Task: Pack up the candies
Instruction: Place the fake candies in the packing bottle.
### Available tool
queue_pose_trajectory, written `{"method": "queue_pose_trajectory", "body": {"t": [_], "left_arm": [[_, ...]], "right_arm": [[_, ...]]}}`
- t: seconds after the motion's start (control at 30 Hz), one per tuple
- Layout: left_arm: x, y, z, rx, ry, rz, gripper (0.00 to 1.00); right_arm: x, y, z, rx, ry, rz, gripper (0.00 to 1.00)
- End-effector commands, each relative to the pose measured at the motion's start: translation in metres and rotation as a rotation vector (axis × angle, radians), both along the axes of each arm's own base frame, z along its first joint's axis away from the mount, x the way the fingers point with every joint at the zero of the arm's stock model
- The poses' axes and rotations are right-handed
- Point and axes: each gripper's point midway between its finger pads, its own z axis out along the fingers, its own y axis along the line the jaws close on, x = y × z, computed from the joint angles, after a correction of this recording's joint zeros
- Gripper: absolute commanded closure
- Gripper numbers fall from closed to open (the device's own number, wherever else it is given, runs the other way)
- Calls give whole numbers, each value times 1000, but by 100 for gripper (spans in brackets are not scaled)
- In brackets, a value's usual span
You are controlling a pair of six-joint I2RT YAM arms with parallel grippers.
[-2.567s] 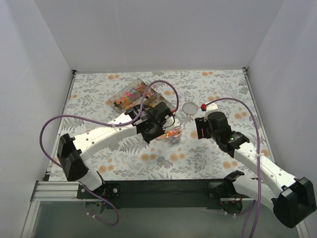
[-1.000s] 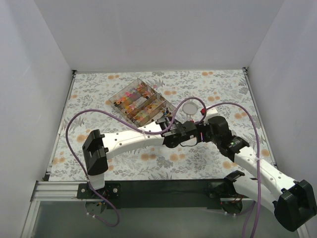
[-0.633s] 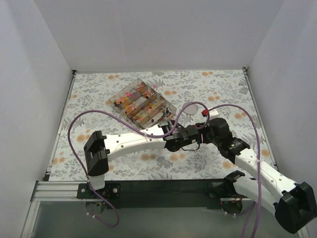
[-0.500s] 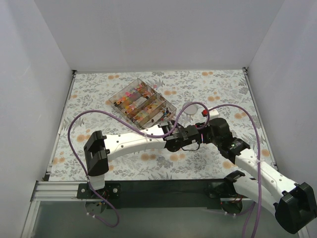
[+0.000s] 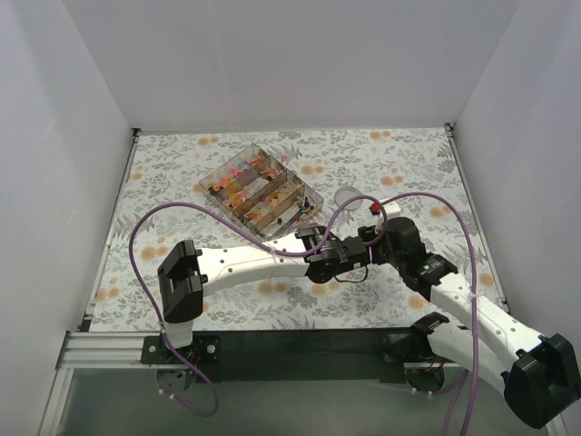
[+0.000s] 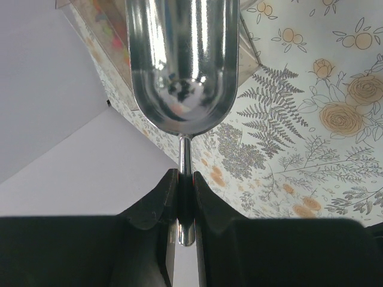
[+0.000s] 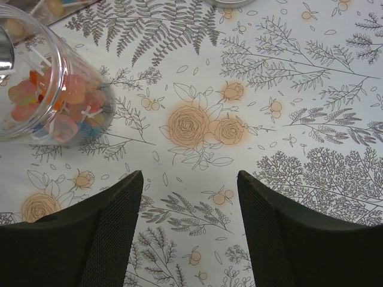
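Left wrist: left tool [image 6: 184,179] is clenching a shiny metal scoop [image 6: 182,66]; right tool [image 7: 188,179] is hanging spread beside a clear round jar [image 7: 36,72] of colourful wrapped candies [image 7: 67,95].

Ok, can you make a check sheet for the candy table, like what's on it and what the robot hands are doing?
Surface: flowery tablecloth, lying flat.
Job's things: candies sit in a clear divided tray; more are in a clear jar; the metal scoop looks empty.
Clutter: a small round lid lies alone on the cloth.
Grippers: left gripper is shut on the scoop's handle; right gripper is open, holding nothing, above the cloth beside the jar.
Cables: purple cables loop above both arms.
Surroundings: plain white walls on three sides.
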Motion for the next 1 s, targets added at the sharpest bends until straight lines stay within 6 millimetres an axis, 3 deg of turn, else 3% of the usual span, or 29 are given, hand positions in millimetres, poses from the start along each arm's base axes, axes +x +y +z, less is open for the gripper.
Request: {"method": "queue_pose_trajectory", "body": {"t": [0.0, 0.37, 0.5, 0.67, 0.73, 0.8, 0.97], "left_arm": [[-1, 14, 10, 67, -13, -18, 100], [-2, 14, 13, 37, -17, -5, 100], [-3, 9, 21, -95, 20, 51, 100], [3, 16, 27, -293, 72, 195, 100], [2, 23, 25, -334, 89, 220, 100], [-3, 16, 27, -429, 113, 211, 100], [-8, 8, 20, -623, 182, 204, 100]], "right_arm": [[7, 4, 11, 37, -45, -3, 30], [6, 4, 9, 37, -42, -3, 30], [5, 6, 10, 44, -41, 4, 30], [7, 9, 16, 57, -48, 14, 30], [8, 14, 24, 72, -60, 36, 30], [10, 21, 33, 87, -70, 67, 30], [20, 41, 75, 156, -124, 133, 30]]}}
